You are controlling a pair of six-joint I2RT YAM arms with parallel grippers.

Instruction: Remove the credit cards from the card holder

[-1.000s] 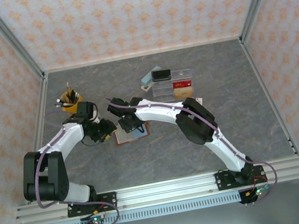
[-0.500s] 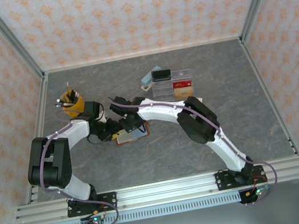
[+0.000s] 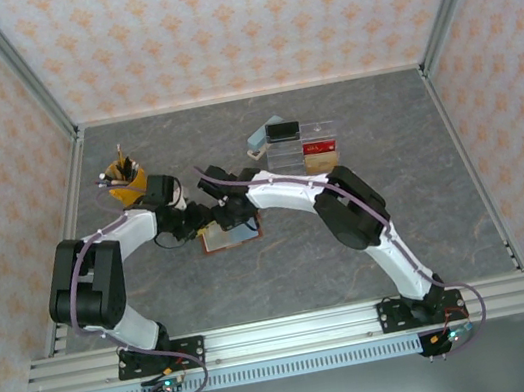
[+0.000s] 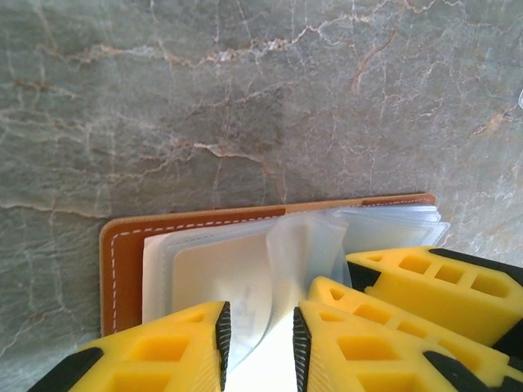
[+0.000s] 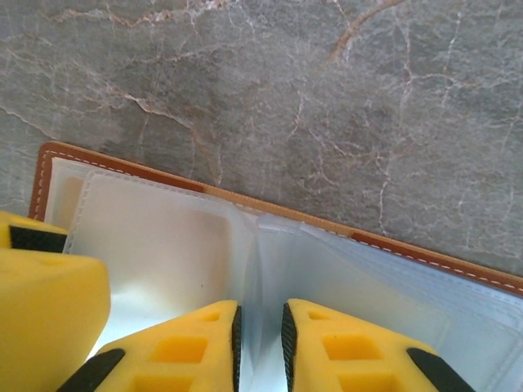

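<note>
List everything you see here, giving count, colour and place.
table: one, grey marble, beneath everything.
card holder: one, brown with clear sleeves, open mid-table.
pencil cup: one, yellow, far left.
clear organiser: one, see-through, far middle.
black box: one, black, on organiser's left end.
blue block: one, light blue, beside organiser's left.
arms: two, white and black, meeting over card holder.
left fingers, right fingers: two each, yellow, parted over clear sleeves.

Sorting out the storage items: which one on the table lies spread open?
The brown leather card holder, lying flat with its clear sleeves showing; the yellow pen cup and clear organiser stand upright farther back.
</note>
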